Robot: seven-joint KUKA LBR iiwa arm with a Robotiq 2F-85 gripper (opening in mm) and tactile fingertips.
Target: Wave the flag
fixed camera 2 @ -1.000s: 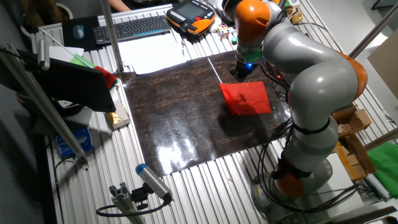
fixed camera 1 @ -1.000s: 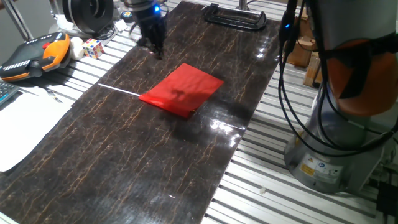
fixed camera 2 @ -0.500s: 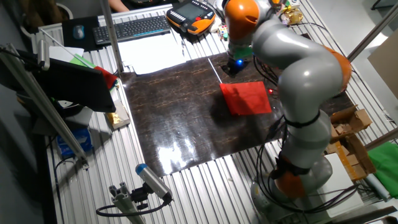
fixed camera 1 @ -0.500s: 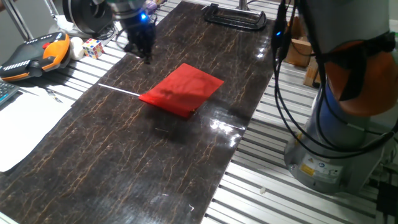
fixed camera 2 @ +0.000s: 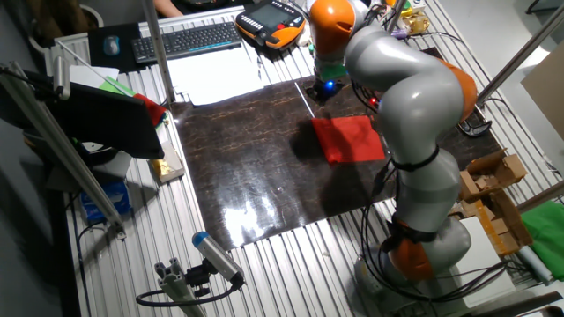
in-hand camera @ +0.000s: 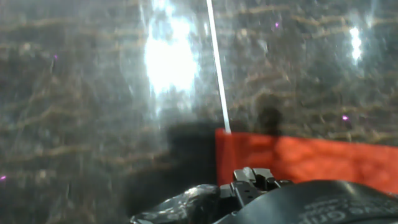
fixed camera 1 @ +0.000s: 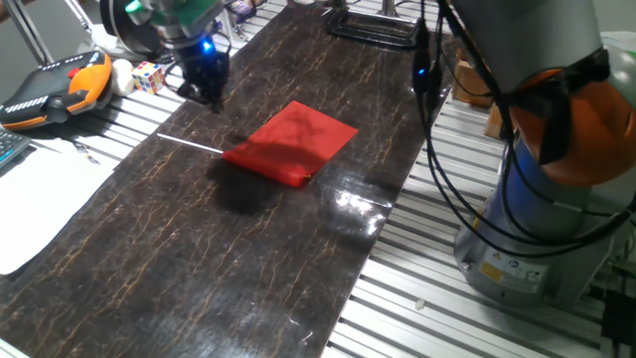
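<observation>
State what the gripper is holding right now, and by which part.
Nothing is held. The flag lies flat on the table, its white stick untouched, and the gripper hovers apart from it, above the table.

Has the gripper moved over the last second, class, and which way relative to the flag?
Yes. The gripper has travelled left, from above the flag cloth's far corner towards the stick's free end and the Rubik's cube. The flag has not shifted.

No legible text (labels too blurred)
</observation>
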